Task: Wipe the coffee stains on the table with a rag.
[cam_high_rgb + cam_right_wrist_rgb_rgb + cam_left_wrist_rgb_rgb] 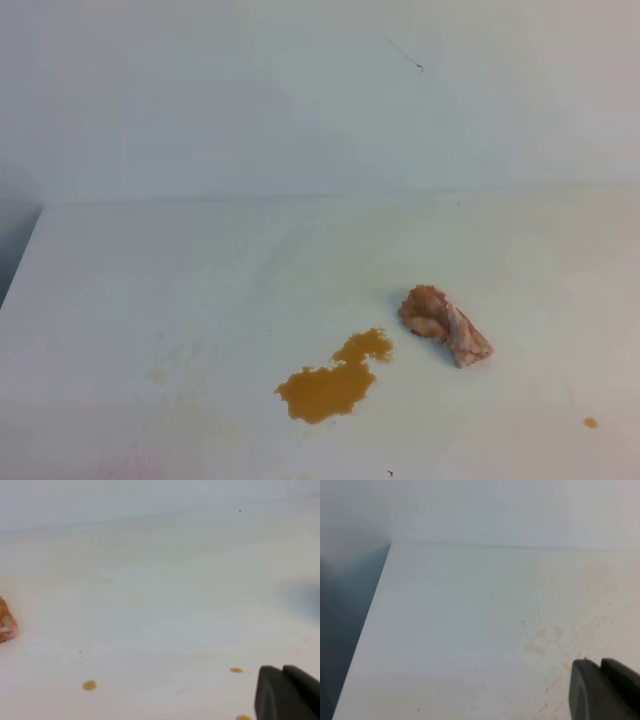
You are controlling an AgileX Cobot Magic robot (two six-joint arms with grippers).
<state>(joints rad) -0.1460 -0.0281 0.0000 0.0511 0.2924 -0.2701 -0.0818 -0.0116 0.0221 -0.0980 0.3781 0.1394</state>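
- Exterior high view: the orange-brown coffee stains, two joined blobs, lie on the wide white table.
- The wadded pinkish-tan rag sits just right of them, apart.
- A lone orange dot lies far right.
- Wrist views: the left gripper and right gripper show only dark corners; I cannot tell whether either claw is apart or together.

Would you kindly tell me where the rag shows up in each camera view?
Exterior high: the rag lies right of centre, just right of the coffee stains.
Left wrist: not in view.
Right wrist: only its edge at the left border.
Shared landmark: the white table.
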